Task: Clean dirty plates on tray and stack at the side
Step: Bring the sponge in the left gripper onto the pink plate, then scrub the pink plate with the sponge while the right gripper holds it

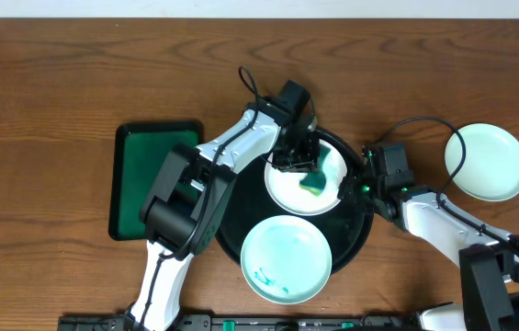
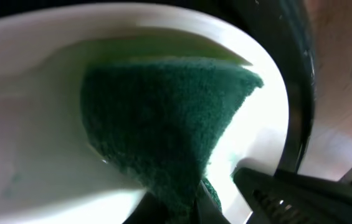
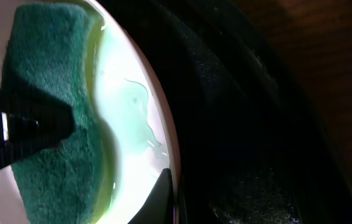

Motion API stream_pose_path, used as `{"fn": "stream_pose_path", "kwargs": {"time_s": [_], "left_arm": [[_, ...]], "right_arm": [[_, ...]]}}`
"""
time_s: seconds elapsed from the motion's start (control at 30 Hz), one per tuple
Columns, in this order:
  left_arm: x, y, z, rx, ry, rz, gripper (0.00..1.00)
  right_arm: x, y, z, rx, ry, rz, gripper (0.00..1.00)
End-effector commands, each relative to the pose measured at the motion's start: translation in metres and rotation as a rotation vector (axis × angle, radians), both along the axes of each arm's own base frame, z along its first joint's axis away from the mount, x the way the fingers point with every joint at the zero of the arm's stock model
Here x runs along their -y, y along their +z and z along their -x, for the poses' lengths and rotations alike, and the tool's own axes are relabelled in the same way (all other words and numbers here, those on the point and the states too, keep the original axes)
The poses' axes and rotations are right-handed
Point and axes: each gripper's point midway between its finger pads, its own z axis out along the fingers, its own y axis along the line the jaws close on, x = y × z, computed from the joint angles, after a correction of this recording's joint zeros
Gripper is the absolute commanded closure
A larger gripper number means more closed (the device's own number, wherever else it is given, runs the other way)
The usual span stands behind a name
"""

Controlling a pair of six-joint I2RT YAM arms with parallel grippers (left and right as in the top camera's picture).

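Observation:
The black tray (image 1: 355, 232) holds a white plate (image 1: 287, 190) at its back and a mint plate (image 1: 287, 262) with teal smears at its front. My left gripper (image 1: 300, 158) is shut on a green sponge (image 1: 314, 183) and presses it onto the white plate; the left wrist view shows the sponge (image 2: 163, 118) on the plate (image 2: 26, 124). My right gripper (image 1: 359, 187) is shut on the white plate's right rim (image 3: 157, 112), one finger (image 3: 165, 196) inside the rim. A pale wet film lies beside the sponge (image 3: 51, 93). A second mint plate (image 1: 487, 162) lies on the bare wood to the right.
A smaller green rectangular tray (image 1: 153, 179) lies left of the black tray, beside the left arm. The black tray's raised rim (image 3: 238, 124) runs just right of the white plate. Cables loop from both arms, the left one behind the tray's back edge, the right one over the bare wood.

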Motion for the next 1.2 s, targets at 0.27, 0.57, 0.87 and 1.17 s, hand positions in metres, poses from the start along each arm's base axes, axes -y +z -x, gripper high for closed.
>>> {"fn": "stream_pose_path", "kwargs": {"time_s": [0.27,0.57,0.87,1.17], "left_arm": [[-0.137,-0.049,-0.035,-0.091,0.338,-0.391,0.93],[-0.171,-0.050,-0.007,-0.143,0.261,-0.570,0.93],[-0.089,-0.039,0.045,-0.147,-0.170,-0.316,0.93],[-0.003,-0.013,0.081,-0.148,-0.343,0.030,0.93]], "right_arm": [[0.013,-0.027,0.030,-0.116,0.003,0.060,0.99],[0.014,-0.027,0.029,-0.116,0.003,0.060,0.99],[0.013,-0.026,0.028,-0.108,0.003,0.058,0.99],[0.014,-0.026,0.028,-0.111,0.000,0.058,0.99]]}}
